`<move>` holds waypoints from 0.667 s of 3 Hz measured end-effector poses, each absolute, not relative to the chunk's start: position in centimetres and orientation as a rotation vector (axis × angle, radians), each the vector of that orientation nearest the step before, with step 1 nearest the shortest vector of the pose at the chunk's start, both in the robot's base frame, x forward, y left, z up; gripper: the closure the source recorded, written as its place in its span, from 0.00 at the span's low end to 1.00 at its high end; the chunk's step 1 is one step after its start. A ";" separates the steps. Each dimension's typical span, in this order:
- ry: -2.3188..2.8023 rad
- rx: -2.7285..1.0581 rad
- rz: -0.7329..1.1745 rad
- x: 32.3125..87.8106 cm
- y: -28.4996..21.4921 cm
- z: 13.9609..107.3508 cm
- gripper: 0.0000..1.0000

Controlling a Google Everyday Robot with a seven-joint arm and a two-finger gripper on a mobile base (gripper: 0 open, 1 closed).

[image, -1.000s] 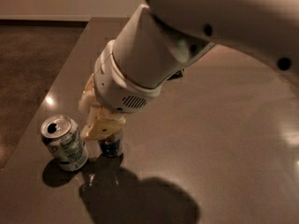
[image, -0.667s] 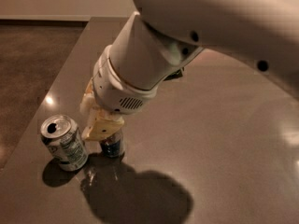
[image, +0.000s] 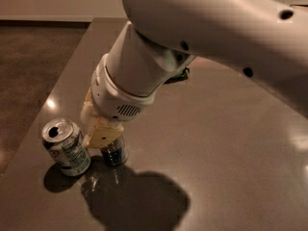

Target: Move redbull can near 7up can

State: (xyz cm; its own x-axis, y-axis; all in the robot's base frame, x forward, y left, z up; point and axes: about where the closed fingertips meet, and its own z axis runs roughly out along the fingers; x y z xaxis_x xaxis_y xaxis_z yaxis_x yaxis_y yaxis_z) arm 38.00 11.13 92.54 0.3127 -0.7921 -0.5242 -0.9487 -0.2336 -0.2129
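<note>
The 7up can (image: 66,147), a squat silver-white can with an open top, stands near the table's left front edge. The redbull can (image: 114,153), slim and blue, stands on the table just right of it, a small gap apart. Only the redbull can's lower body shows. My gripper (image: 103,134) comes down from the big white arm (image: 144,71) and sits over the top of the redbull can, opening. A cream fingertip (image: 100,137) covers the can's upper part.
The dark grey table (image: 231,158) stretches to the right and back. Its left edge (image: 45,105) runs close by the 7up can, with brown floor beyond. A small green-and-dark object (image: 177,76) lies behind the arm, mostly hidden.
The upper arm has swung left and nearer the camera. The gripper has moved slightly down, and the 7up can has stayed where it was.
</note>
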 end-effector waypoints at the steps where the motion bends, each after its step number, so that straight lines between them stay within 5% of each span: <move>1: 1.540 -2.100 0.428 38.0 11.3 92.4 0.38; 2: 1.540 -2.100 0.428 38.0 11.3 92.6 0.15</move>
State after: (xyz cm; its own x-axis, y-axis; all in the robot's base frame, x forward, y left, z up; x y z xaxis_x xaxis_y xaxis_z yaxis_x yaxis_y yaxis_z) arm 38.00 11.26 92.58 0.3119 -0.7930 -0.5233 -0.9493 -0.2374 -0.2060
